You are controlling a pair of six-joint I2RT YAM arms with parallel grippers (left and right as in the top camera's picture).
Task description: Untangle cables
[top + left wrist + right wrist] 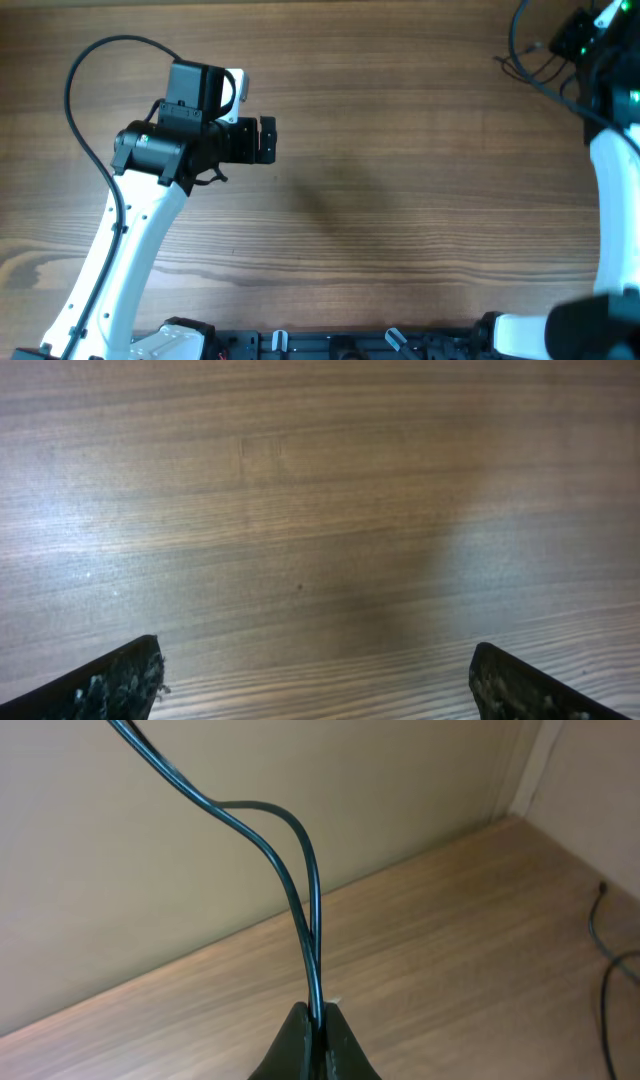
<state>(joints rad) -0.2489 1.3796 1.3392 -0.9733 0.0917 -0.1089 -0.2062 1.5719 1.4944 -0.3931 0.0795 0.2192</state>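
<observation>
The cables (306,890) are at the far right corner of the tabletop (400,210), where the right arm reaches. The right tool (318,1026) is pressed together on them, pinching two thin, dark, glossy strands side by side at its very tips. From the pinch the strands rise together, then part: one bows out to the right and rejoins the other higher up, and both run out of the top of the right wrist view. Another thin black length (598,925) lies loose on the wood just to the right, near a pale wall (150,870). From overhead, thin black loops (520,55) trail off the right arm at the tabletop's edge.

The left tool (266,140) hovers well apart from the cables, over the left half of the tabletop, its fingers (120,680) spread wide with nothing between them. Below it the wood shows a faint rectangular mark (262,448), too dim to read.
</observation>
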